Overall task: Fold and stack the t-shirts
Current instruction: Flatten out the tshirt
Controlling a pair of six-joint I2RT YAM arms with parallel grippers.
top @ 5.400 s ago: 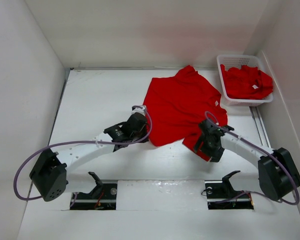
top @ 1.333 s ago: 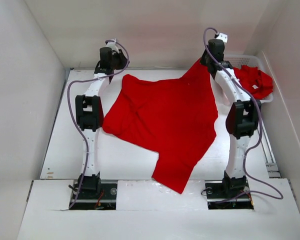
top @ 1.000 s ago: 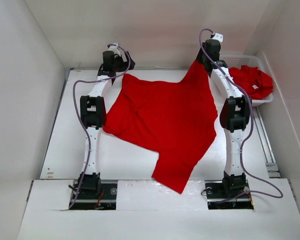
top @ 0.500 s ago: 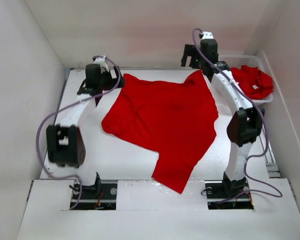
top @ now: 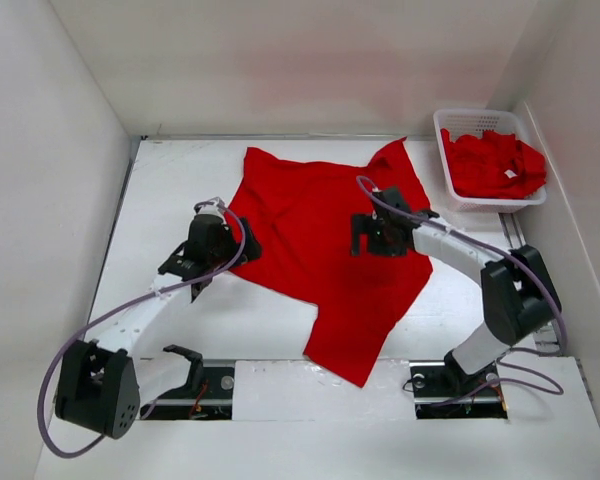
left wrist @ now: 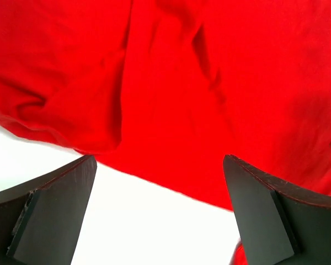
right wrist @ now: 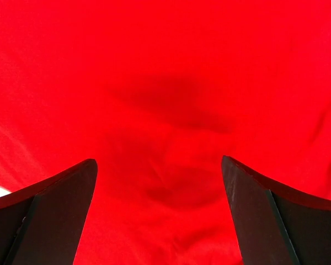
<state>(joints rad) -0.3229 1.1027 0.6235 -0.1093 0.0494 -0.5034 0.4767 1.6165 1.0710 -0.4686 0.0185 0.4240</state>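
Note:
One red t-shirt (top: 320,225) lies spread out on the white table, with one end reaching toward the near edge. My left gripper (top: 242,244) hovers open at the shirt's left hem; in the left wrist view the gripper (left wrist: 159,161) frames the cloth edge (left wrist: 182,83) and bare table, holding nothing. My right gripper (top: 366,234) is open above the shirt's middle; the right wrist view shows the gripper (right wrist: 158,161) over wrinkled red cloth (right wrist: 165,66). More red t-shirts (top: 495,165) are heaped in the basket.
A white slotted basket (top: 480,113) stands at the far right corner against the wall. White walls close in the table on the left, back and right. Bare table (top: 180,190) shows left of the shirt.
Both arms have pulled back from the far edge toward me. The shirt's far right corner, held up before, was let go and the shirt lies flat. The right gripper opened wide.

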